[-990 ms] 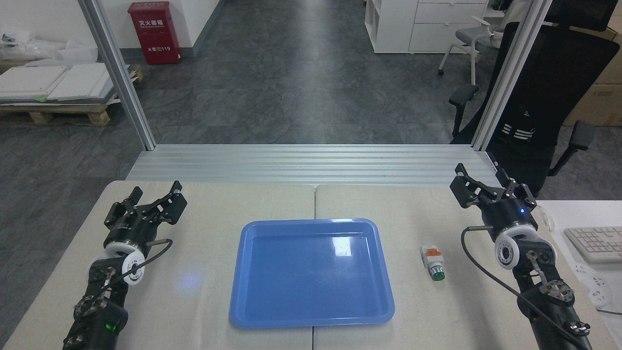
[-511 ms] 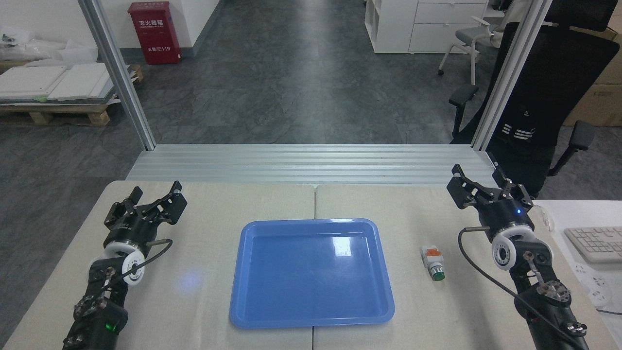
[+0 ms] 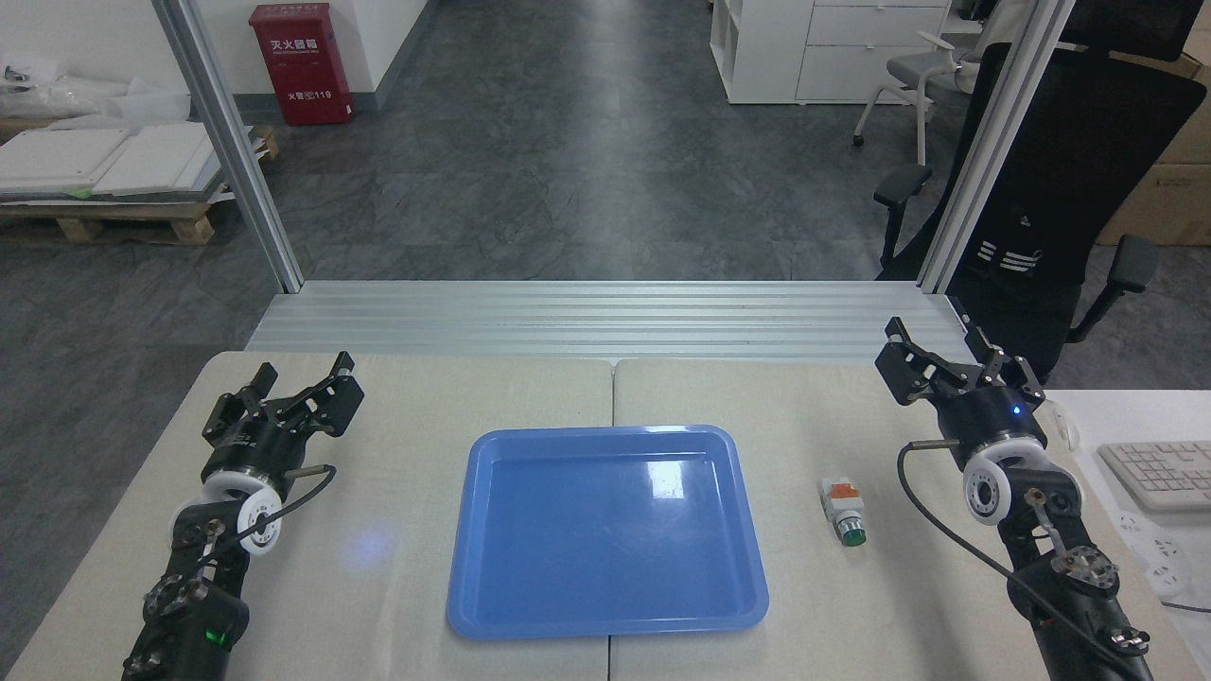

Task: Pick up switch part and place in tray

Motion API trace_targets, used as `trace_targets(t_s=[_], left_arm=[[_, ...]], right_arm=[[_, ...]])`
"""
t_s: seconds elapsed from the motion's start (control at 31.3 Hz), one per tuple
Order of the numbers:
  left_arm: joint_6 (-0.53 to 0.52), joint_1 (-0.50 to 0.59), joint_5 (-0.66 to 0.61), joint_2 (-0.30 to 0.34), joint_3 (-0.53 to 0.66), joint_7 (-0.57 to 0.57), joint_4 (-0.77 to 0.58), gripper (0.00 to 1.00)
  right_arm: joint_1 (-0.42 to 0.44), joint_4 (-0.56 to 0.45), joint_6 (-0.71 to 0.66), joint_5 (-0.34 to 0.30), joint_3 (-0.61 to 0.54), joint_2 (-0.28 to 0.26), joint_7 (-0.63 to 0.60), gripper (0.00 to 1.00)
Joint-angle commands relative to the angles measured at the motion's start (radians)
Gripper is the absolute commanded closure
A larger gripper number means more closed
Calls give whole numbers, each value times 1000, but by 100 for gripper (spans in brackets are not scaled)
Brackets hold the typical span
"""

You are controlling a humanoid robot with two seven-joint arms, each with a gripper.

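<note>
One switch part [image 3: 842, 512] lies beside the tray [image 3: 605, 619] — untouched.

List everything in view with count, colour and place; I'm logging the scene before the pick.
switch: 1, white with green button, on table right of tray
tray: 1, blue, table centre, nothing in it
table: 1, beige, foreground
keyboard: 1, white, far right
chair: 2, one black and one grey, behind right
red box: 1, floor, back left
left gripper: 1, black, open, left of tray
right gripper: 1, black, open, beyond switch
</note>
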Motion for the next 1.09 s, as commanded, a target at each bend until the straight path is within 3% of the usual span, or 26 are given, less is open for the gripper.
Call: trace_targets(t_s=[0.0, 1.05], left_arm=[[0, 0, 0, 0, 0, -1, 0, 0], [0, 0, 0, 0, 0, -1, 0, 0]], right_arm=[[-1, -1, 0, 0, -1, -1, 0, 1], [2, -4, -5, 0, 3, 1, 0, 1]])
